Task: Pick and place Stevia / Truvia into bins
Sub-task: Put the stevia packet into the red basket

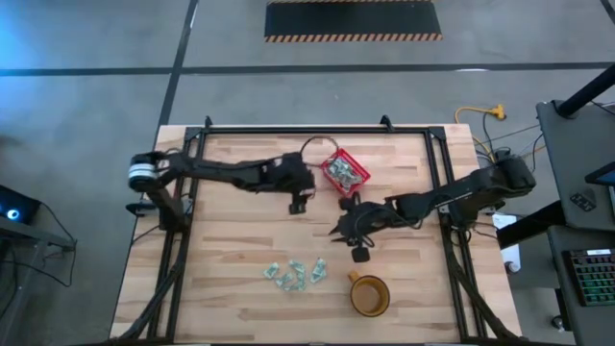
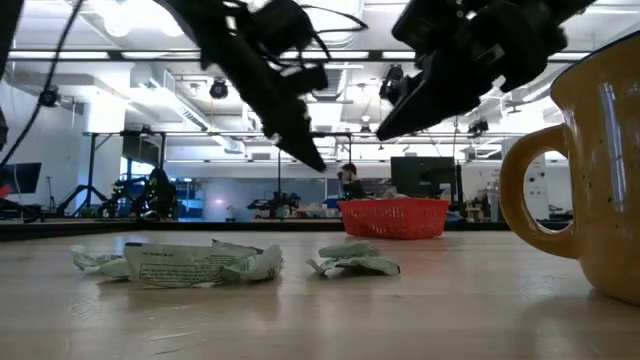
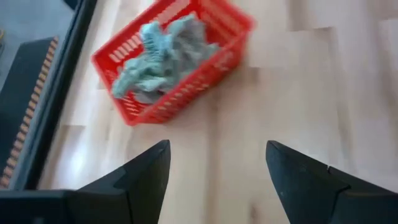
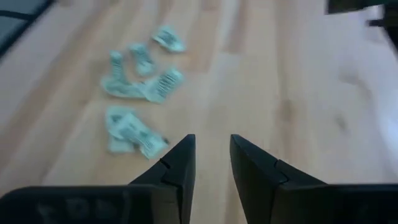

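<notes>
Left wrist view: left gripper point(image 3: 217, 180), two dark wedge fingers spread wide, nothing between them; hangs just beside the red basket point(image 3: 214, 59), off its rim, over bare wood.

Right gripper point(image 4: 211, 168): dark tapered fingers with a narrow gap, empty as far as the blurred frame lets one judge. Sits between the red basket and the loose sachets, above the table.

Red basket: small, oblong, low-walled, slotted bright plastic; light, likely to skid if knocked. Holds a crumpled heap of pale green-and-white sachets point(image 3: 158, 56), piled to about rim height.

Loose sachets point(image 1: 296, 275): a handful, well apart from the red basket toward the table's near edge. Thin paper, flat but creased and curled, some overlapping.

Amber cup point(image 1: 369, 295): glazed, round, with handle; stands beside the loose sachets, farther from the red basket than they are.

Table point(image 1: 231, 240): pale butcher-block wood, smooth, framed by dark rails.

Risks, judged:
- Narrow fingers may slide over a flat sachet without lifting it; paper offers little edge.
- Overlapping sachets may come up two at once, one dropping short of the red basket.
- Full heap may shed sachets over the low wall.
- Both arms near the red basket could crowd each other.
- A low sweep could clip the amber cup.
</notes>
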